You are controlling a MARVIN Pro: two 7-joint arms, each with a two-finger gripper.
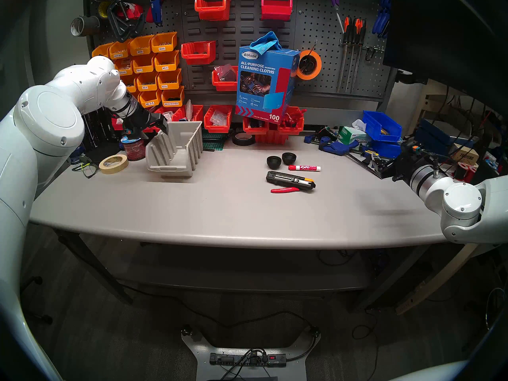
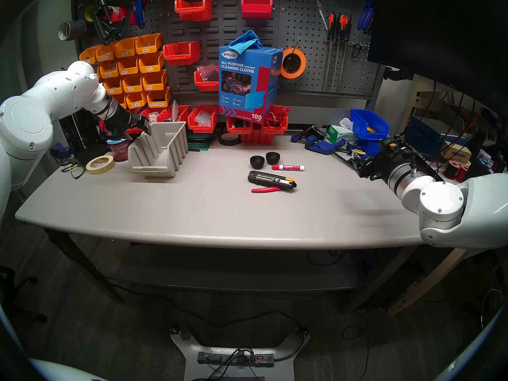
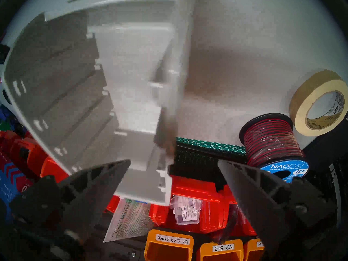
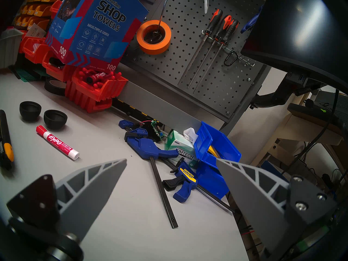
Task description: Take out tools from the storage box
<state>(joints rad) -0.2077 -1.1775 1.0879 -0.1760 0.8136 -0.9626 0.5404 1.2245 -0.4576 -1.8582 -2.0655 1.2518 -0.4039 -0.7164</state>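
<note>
Beige storage bin [image 1: 176, 149] sits on the table's [image 1: 220, 207] left; its rear corner wall lies between my left fingers [image 3: 105, 181], spread apart, not touching it. Bin empty. Marker [image 1: 304, 168], two black cups [image 1: 281, 160], black tool [image 1: 290, 179], red-handled tool [image 1: 286, 190] lie mid-table. My right gripper [image 4: 171, 162] gapes empty.

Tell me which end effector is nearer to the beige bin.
Left. The left end effector is at the bin, at its back corner. The right end effector is far across the table, beyond the marker.
</note>
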